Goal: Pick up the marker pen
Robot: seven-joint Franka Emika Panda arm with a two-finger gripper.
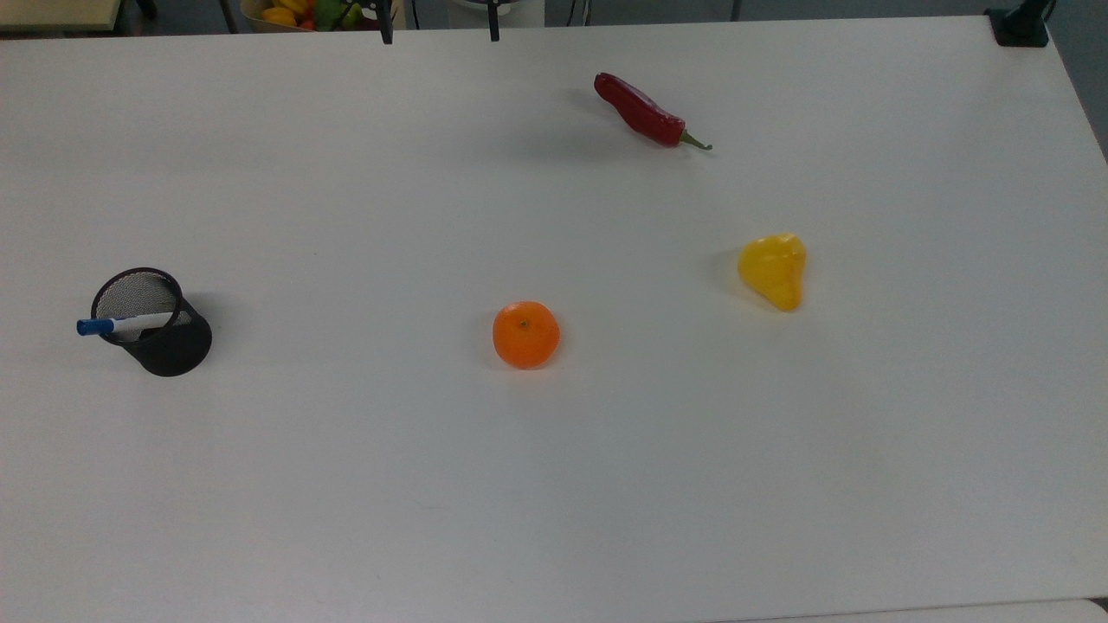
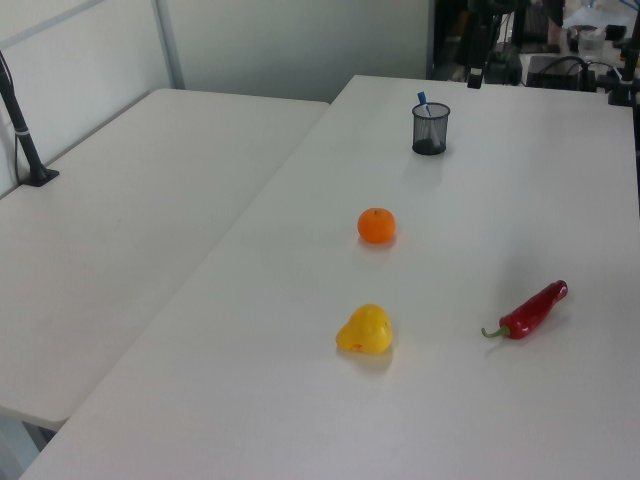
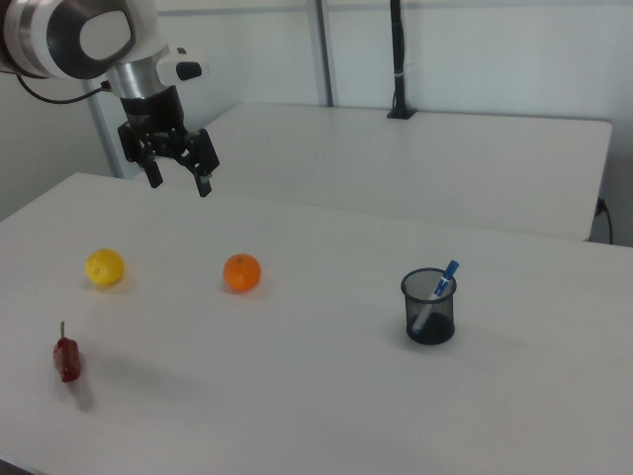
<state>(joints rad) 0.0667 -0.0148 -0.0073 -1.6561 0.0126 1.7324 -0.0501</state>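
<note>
Clearly the open, empty gripper (image 3: 179, 178) hangs well apart from the marker pen (image 3: 438, 290), which leans in the mesh cup (image 3: 429, 312) toward the right view's right.

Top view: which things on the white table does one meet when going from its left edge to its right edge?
Marker pen standing in the black mesh cup → orange → red chilli → yellow pepper.

The black mesh pen cup (image 1: 156, 324) only partly hides the lower barrel of the white marker pen with the blue cap (image 1: 121, 325). The top view's upper edge crops the 2 dark gripper fingertips (image 1: 385, 30).
</note>
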